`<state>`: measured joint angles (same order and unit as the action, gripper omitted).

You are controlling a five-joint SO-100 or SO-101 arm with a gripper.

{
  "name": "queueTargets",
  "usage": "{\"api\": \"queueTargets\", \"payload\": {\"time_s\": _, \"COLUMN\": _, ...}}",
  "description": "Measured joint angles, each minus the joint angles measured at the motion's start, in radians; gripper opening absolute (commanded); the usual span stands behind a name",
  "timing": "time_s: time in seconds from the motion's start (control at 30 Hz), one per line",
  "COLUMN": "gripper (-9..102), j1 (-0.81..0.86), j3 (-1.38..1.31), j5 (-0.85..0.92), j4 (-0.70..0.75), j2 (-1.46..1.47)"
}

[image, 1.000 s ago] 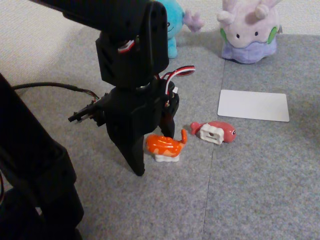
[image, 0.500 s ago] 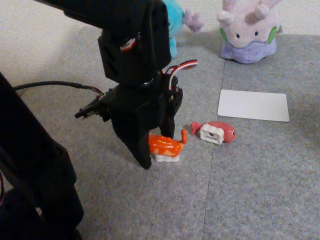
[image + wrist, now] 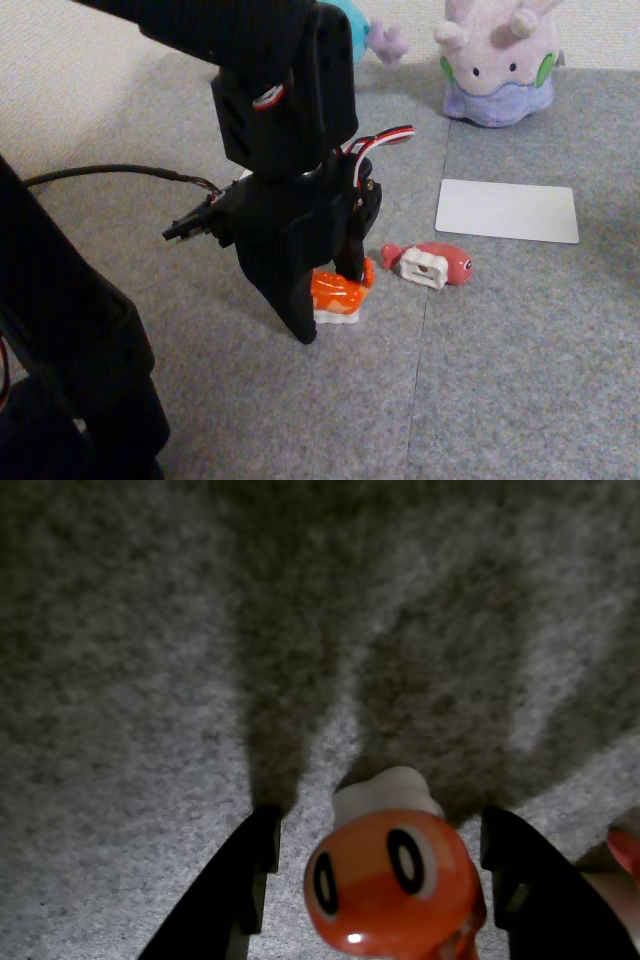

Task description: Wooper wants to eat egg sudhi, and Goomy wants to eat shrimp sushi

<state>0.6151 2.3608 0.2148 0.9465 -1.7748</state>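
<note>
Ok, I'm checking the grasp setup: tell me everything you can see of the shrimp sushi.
The shrimp sushi is a small glossy orange toy with pale stripes, an upturned tail and a white rice base, plastic by its shine. It stands upright on the grey carpet. In the wrist view its face shows two black oval eyes. It sits between the open gripper fingers; contact cannot be told.
</note>
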Motion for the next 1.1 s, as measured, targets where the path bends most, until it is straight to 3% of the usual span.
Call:
{"api": "queueTargets", "payload": {"time_s": 0.23, "gripper": 12, "j1": 0.0, "j3": -0.003, "j5": -0.003, "j4": -0.02, "j2": 0.002}}
{"api": "queueTargets", "payload": {"time_s": 0.67, "gripper": 11, "j1": 0.002, "j3": -0.002, "j5": -0.008, "j4": -0.038, "j2": 0.0}}
{"api": "queueTargets", "payload": {"time_s": 1.1, "gripper": 11, "j1": 0.005, "j3": -0.002, "j5": -0.227, "j4": -0.035, "j2": -0.003}}
